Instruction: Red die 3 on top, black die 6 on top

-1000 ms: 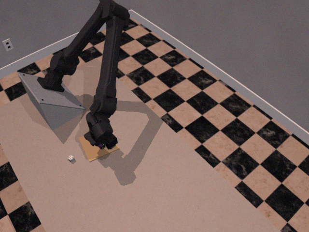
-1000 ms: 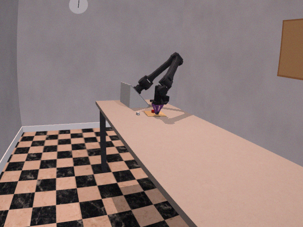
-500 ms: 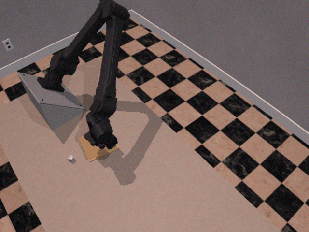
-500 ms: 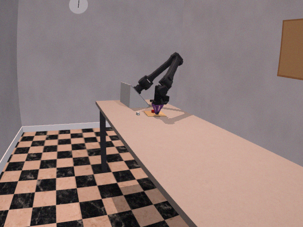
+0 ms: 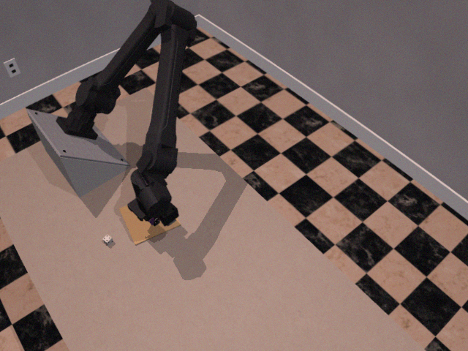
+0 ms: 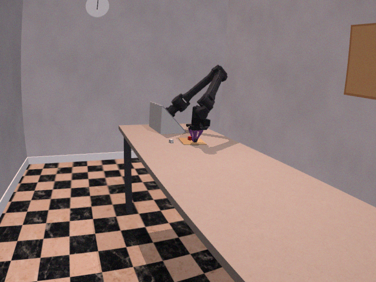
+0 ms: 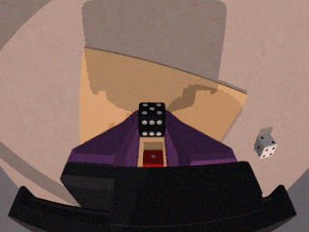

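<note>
My gripper (image 5: 154, 220) (image 6: 195, 139) (image 7: 152, 117) points down, low over the tan mat (image 5: 140, 235) (image 6: 201, 143) (image 7: 110, 84), and is shut on the black die (image 7: 153, 111). In the wrist view the die sits between the purple fingertips, with a face of several white pips towards the camera. The red die (image 6: 189, 138) (image 7: 153, 158) lies on the mat close behind the fingers, partly hidden by them. The white die (image 5: 107, 238) (image 6: 171, 140) (image 7: 266, 145) lies on the bare table, off the mat to one side. In the top view the arm hides the black and red dice.
The arm's grey wedge-shaped base (image 5: 82, 159) (image 6: 160, 121) stands on the table just behind the mat. The table's long edge (image 6: 145, 164) runs near the white die. The arm casts a broad shadow over the table.
</note>
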Tool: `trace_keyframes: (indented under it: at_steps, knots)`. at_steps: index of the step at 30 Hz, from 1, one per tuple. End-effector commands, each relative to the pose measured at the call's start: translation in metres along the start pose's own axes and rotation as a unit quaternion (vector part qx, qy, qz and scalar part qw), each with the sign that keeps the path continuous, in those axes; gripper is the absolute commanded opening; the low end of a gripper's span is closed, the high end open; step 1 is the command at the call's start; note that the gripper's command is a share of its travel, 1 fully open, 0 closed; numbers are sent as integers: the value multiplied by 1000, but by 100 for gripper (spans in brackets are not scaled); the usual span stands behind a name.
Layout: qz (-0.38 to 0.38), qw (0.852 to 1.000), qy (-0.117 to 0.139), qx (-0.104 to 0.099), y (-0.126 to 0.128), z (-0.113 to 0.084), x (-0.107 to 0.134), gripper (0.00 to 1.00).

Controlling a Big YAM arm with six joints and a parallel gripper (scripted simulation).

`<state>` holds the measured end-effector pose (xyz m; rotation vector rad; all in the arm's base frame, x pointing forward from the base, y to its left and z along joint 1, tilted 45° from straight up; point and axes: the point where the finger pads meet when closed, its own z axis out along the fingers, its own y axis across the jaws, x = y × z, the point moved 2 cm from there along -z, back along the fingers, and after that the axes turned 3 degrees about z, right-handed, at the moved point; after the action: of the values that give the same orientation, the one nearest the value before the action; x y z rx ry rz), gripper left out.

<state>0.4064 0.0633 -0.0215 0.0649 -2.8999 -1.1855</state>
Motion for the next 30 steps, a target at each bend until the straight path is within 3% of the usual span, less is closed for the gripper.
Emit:
trace_keyframes:
  at_steps: [1,30]
  knots:
    - [-10,1000,-24,2,6,-13,-13,15]
    - [-13,1000,-23,2,8,-12,-14,15]
